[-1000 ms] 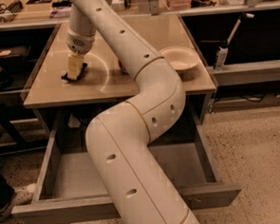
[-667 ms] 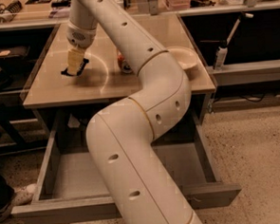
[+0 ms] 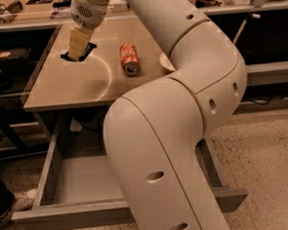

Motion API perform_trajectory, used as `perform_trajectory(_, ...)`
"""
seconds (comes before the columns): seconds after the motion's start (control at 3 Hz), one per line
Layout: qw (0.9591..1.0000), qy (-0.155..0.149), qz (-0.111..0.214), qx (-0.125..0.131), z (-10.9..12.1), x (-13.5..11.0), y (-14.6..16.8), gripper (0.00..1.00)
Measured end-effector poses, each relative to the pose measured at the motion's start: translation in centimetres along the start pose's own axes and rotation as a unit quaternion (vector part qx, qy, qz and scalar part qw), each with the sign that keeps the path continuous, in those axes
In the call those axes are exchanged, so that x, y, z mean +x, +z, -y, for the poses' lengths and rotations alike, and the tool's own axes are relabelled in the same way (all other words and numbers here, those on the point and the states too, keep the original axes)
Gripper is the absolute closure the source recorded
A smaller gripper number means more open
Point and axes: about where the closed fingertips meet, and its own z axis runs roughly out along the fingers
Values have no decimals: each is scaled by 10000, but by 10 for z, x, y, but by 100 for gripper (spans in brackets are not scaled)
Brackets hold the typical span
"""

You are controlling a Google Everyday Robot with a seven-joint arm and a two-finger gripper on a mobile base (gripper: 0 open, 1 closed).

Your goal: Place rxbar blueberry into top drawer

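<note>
Up over the tabletop [image 3: 78,84], gripper [image 3: 77,48] tight around rxbar blueberry [image 3: 87,46], lettering illegible.

Bent arm [image 3: 200,79] reaches far left, gripper [image 3: 76,51] pointing down.

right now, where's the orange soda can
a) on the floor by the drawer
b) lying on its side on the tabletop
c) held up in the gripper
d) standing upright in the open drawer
b: the orange soda can lies on its side on the tan tabletop, apart from the gripper, which holds the rxbar blueberry above the table toward the table's far corner. The top drawer below stands open.
</note>
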Motion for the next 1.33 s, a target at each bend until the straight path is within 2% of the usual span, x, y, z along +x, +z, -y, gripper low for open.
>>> perform_trajectory(0.33, 10000, 2, 11, 6, 2, -1, 3, 100)
perform_trajectory(0.67, 9998, 202, 27, 2, -6, 12, -4, 100)
perform_trajectory(1.0, 9965, 655, 443, 280, -30, 24, -53, 100)
perform_trajectory(1.33, 9912, 1049, 741, 319, -78, 38, -90, 100)
